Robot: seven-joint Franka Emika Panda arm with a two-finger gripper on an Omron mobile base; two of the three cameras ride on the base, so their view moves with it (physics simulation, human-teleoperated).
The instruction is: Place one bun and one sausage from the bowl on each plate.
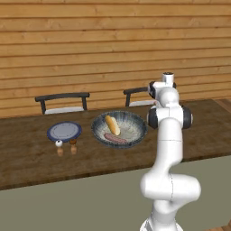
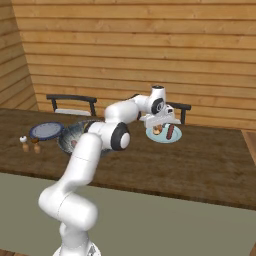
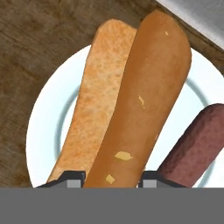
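My gripper (image 2: 159, 128) is shut on a bun (image 3: 131, 100), holding it low over a white plate (image 3: 43, 131) at the table's right. A dark red sausage (image 3: 192, 144) lies on that plate beside the bun. Whether the bun touches the plate I cannot tell. Further left stands the wide patterned bowl (image 1: 100, 121), which holds a second bun (image 1: 112, 125) and a second sausage (image 1: 115, 138). Left of the bowl sits a small blue-grey plate (image 1: 64, 131) with nothing on it. In the right base view my arm covers part of the bowl (image 2: 67, 137).
Two small shakers (image 1: 59, 146) (image 1: 73, 145) stand in front of the blue-grey plate. Two dark chairs (image 1: 62, 97) (image 1: 135, 92) are pushed in at the table's far side, against a wooden plank wall. The dark wooden table (image 2: 200, 165) extends to the right of the white plate.
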